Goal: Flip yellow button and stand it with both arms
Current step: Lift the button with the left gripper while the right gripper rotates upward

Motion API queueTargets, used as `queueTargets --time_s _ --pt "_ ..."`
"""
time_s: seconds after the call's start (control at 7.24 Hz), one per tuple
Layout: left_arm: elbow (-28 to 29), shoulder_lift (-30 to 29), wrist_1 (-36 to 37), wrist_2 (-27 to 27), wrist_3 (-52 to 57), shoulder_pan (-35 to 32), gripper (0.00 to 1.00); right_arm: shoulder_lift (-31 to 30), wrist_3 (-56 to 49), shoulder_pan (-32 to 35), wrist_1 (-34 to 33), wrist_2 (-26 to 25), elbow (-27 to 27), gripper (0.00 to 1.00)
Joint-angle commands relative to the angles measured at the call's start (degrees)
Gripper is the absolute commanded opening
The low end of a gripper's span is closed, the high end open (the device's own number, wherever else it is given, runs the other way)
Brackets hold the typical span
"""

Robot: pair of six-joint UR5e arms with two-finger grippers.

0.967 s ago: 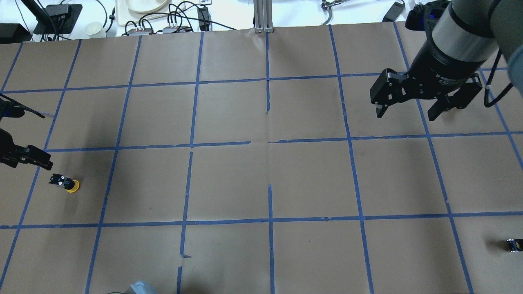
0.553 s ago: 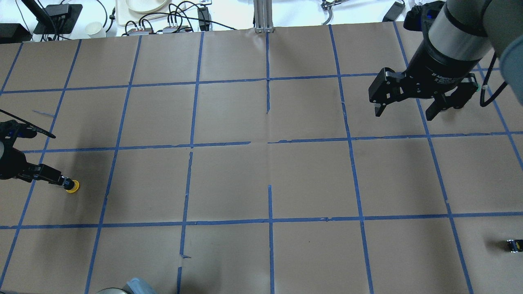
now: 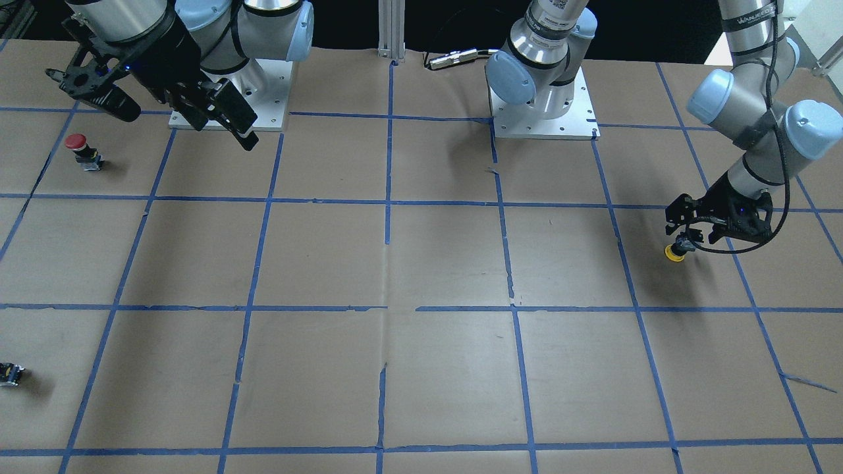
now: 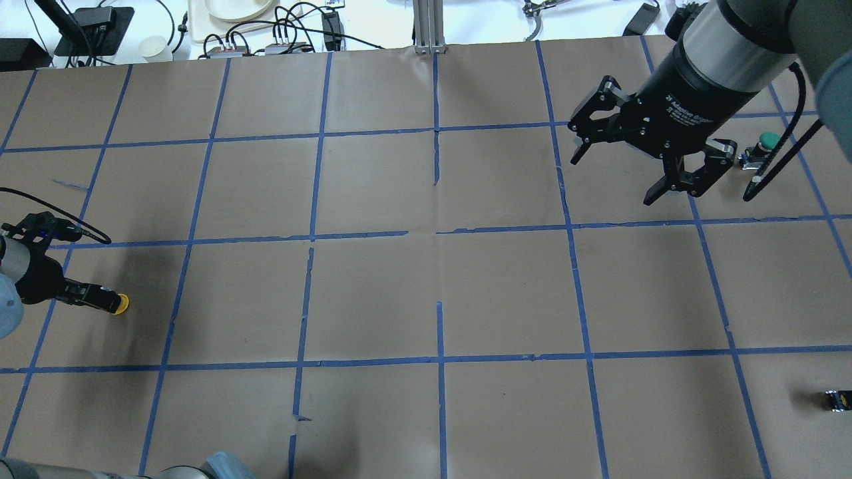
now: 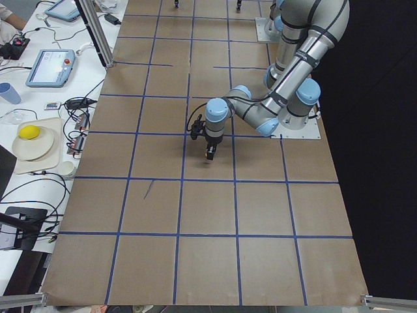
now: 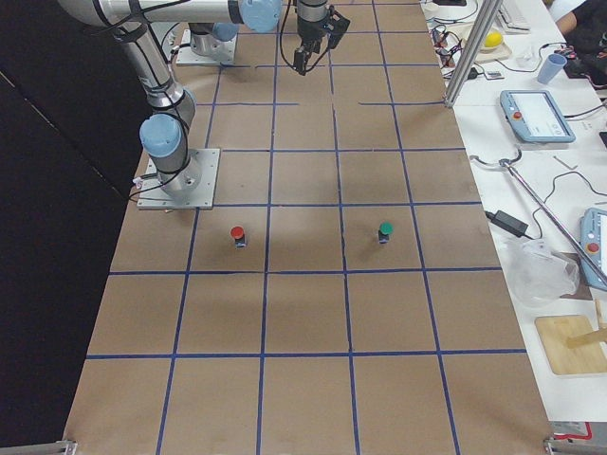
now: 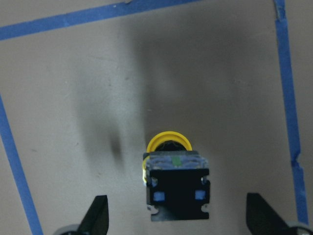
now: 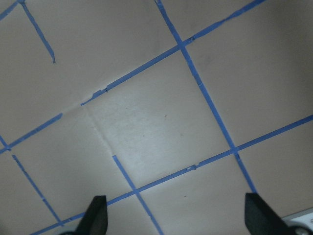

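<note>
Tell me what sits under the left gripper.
The yellow button, contact block up, cap down on the brown paper, flanked by the left gripper's open fingers. The cap's face is hidden underneath.

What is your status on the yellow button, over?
Left gripper open, straddling the yellow mushroom-cap push-button, not gripping. Right gripper open, high, empty. Red-capped button and green-capped button far off.

Left pincer (image 7: 176,219) low, pointing down, jaws wide apart; right pincer (image 4: 613,179) raised, jaws equally wide.
</note>
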Motion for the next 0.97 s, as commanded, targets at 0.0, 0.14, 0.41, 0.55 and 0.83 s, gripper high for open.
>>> queueTargets --time_s 0.0,0.14,0.41,0.55,0.83 --pt "0.0 0.4 0.0 -0.1 -1.1 -0.1 0.77 2.7 10.4 -0.5 0.9 7.3 -2.8 1.0" --pt "0.2 0.5 0.0 -0.1 -1.2 -0.1 0.77 2.8 11.4 -0.6 3.2 9.1 -2.6 1.0" --pt "0.4 0.2 0.0 -0.3 -1.3 -0.3 0.78 2.9 11.4 -0.7 4.0 16.5 -2.3 1.0" --pt "0.6 0.2 0.0 -0.3 -1.5 -0.7 0.77 2.9 12.1 -0.6 4.2 17.5 -2.3 1.0" --pt "0.6 0.4 0.1 -0.5 -2.2 -1.4 0.77 2.9 12.2 -0.6 5.6 19.6 -2.3 1.0"
